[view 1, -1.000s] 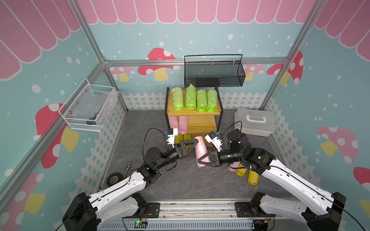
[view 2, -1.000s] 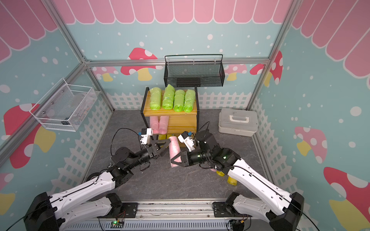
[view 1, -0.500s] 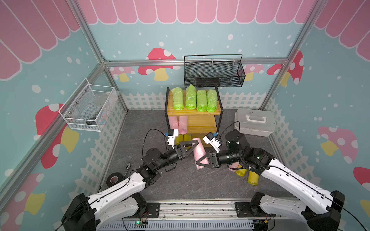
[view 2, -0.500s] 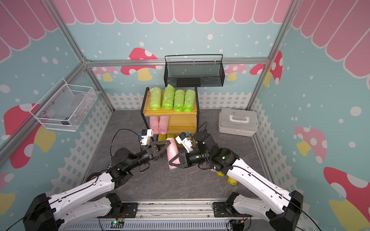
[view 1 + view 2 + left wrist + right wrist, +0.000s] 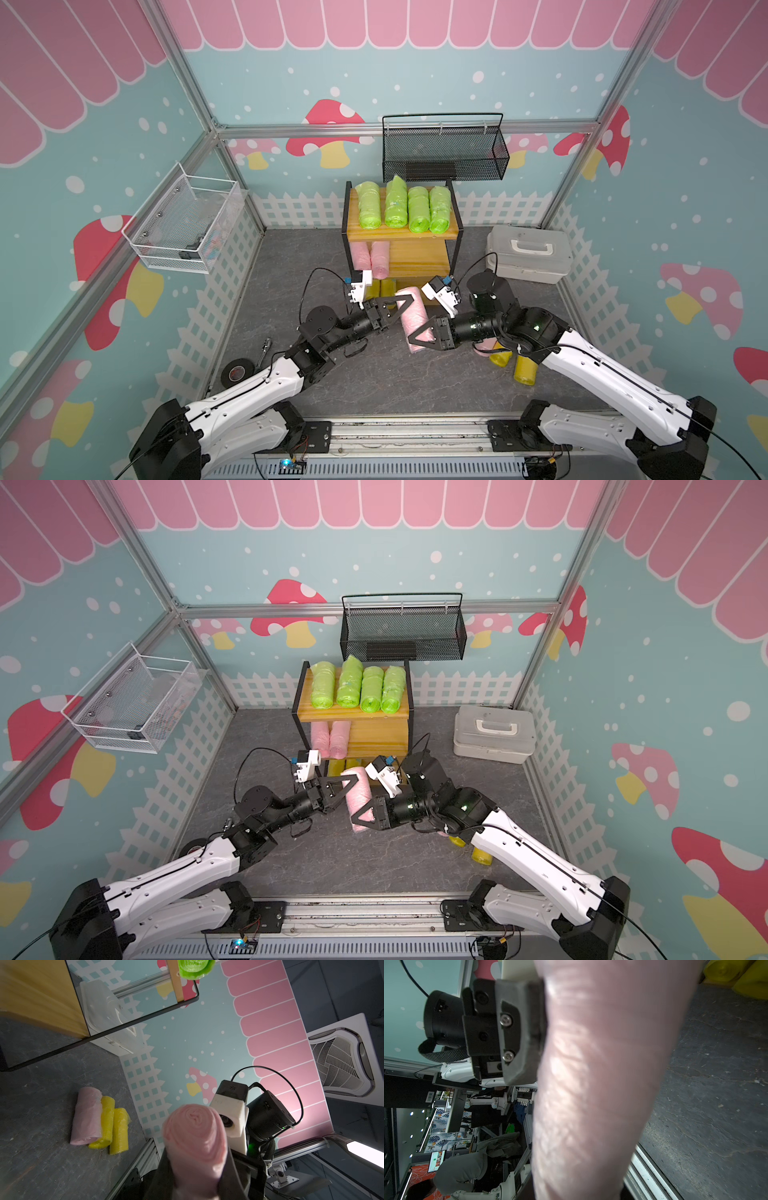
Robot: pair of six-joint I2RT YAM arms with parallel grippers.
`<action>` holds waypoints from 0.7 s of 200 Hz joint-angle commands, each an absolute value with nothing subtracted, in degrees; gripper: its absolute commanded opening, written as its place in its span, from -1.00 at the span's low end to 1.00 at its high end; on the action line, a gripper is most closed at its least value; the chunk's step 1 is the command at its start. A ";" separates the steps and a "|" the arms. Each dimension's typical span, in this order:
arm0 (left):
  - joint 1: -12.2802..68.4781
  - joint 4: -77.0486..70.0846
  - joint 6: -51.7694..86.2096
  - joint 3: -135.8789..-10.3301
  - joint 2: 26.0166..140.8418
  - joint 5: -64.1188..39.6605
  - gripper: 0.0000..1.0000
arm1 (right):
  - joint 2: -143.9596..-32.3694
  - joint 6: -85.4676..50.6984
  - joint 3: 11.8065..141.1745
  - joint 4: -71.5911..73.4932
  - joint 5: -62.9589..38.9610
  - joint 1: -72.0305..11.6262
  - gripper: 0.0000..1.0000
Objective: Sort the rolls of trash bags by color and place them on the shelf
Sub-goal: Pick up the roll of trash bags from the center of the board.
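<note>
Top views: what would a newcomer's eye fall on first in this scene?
First, the pale pink roll in the middle of the scene, gripped at once by the left fingers and the right fingers. Next, four lime green rolls lying side by side on the top board of the wooden shelf behind it.

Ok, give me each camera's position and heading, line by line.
Top views: high above the base rail, facing down and back toward the shelf; left arm and right arm show.
Left wrist: on the left arm, facing the pink roll end-on; left tool shows gripping it.
Right wrist: on the right arm, side-on against that roll; left tool's finger shows.
Shared by all: the pink roll.
</note>
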State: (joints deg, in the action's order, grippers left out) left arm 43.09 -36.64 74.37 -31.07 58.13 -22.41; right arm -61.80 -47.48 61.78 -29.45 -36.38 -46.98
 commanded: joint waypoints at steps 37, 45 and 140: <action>43.95 -35.47 76.05 -30.48 57.17 -23.51 -1.00 | -58.66 -46.59 61.32 -30.67 -26.22 -47.64 0.34; 43.95 -34.45 76.41 -29.97 56.77 -21.97 -1.00 | -57.13 -46.91 60.14 -30.16 -24.68 -47.64 0.37; 43.76 -32.74 89.59 -22.04 52.82 -6.06 -1.00 | -52.81 -53.83 54.19 -30.74 -20.91 -47.81 0.57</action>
State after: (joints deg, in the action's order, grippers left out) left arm 43.64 -32.42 87.09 -22.33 56.25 -10.07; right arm -53.58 -51.16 55.33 -31.16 -21.98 -47.55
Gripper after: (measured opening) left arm 0.250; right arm 0.766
